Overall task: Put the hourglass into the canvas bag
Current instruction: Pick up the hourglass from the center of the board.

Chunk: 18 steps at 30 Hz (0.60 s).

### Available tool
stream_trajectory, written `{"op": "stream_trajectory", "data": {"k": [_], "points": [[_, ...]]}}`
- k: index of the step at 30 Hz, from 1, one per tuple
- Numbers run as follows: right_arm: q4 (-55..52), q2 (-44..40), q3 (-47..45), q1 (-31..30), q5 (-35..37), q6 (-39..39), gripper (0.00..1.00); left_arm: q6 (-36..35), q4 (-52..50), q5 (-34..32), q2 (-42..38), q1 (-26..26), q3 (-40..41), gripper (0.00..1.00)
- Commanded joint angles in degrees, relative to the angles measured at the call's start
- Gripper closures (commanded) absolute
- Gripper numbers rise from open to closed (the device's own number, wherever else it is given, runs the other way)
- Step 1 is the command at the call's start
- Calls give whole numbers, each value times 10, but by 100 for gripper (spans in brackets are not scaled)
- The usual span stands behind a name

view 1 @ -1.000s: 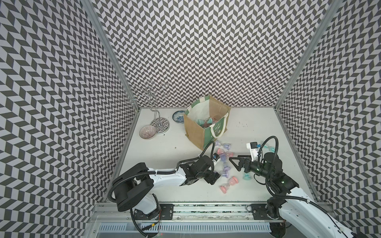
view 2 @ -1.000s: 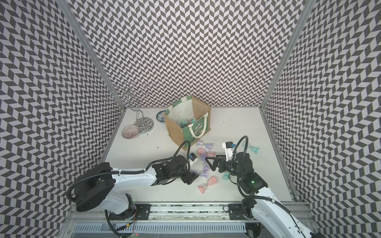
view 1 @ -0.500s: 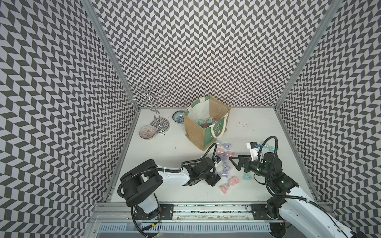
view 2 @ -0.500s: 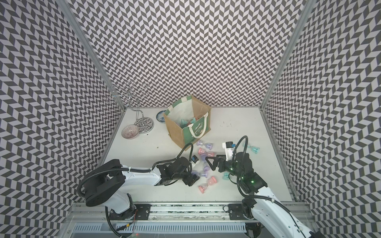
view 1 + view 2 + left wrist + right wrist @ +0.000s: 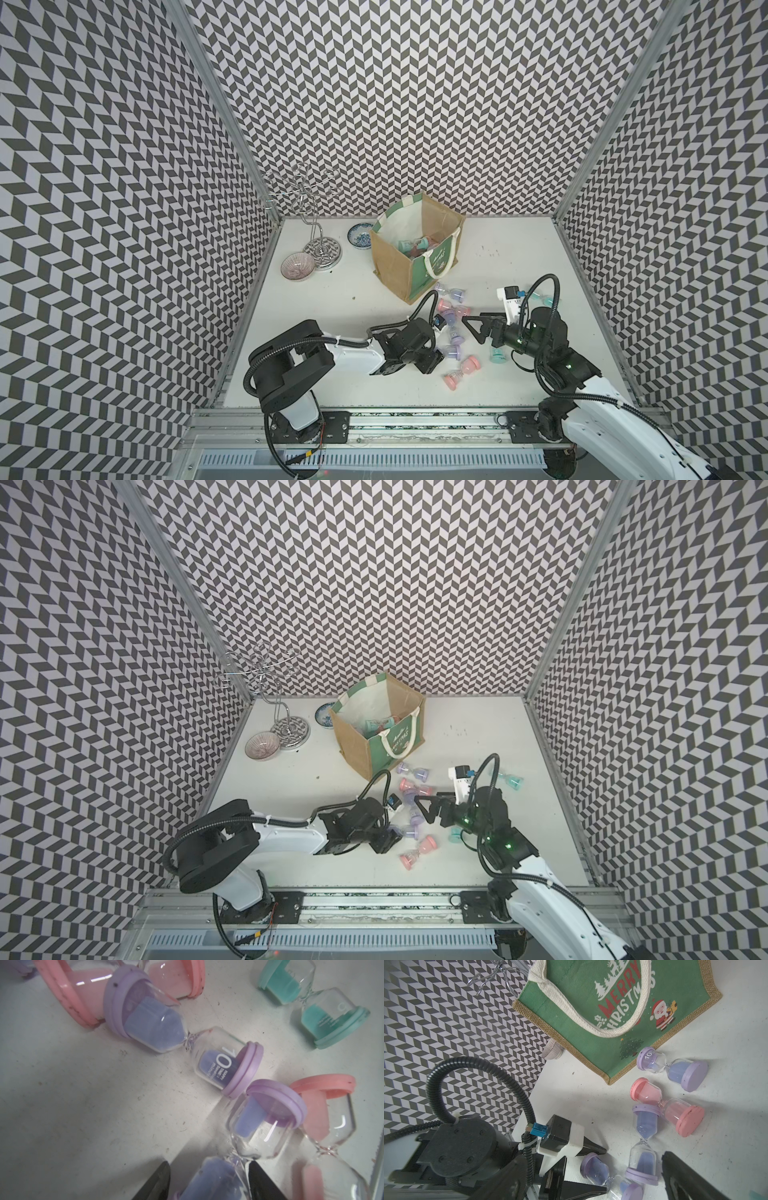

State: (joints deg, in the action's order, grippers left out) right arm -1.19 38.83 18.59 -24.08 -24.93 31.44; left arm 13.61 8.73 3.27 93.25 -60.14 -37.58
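White table (image 5: 332,332), purple hourglass (image 5: 264,1124) inside open left claw (image 5: 209,1182)

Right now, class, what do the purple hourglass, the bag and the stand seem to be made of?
Purple hourglass: clear, glossy bulbs with sharp highlights, glass or hard plastic; matte caps, probably plastic or rubber. Bag: coarse woven tan edging, likely jute; printed green fabric front. Stand: shiny bent wire, apparently chromed metal.

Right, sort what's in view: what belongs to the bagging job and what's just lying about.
Job: canvas bag; purple hourglass straddled by the left claw; other hourglasses on the table.
Lying about: wire stand; pink bowl; blue-patterned dish.
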Motion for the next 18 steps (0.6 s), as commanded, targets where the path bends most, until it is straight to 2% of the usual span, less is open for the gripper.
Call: {"op": "stream_trajectory", "data": {"k": [1,5,18], "points": [[28,2,-1,5,8,-2,1,5,-13,-2,-19,-4,-7,46],[32,3,-1,5,5,-4,1,6,-10,-3,-34,-5,-1,46],[34,4,4,8,0,3,1,20,-28,-21,-87,-5,6,57]]}}
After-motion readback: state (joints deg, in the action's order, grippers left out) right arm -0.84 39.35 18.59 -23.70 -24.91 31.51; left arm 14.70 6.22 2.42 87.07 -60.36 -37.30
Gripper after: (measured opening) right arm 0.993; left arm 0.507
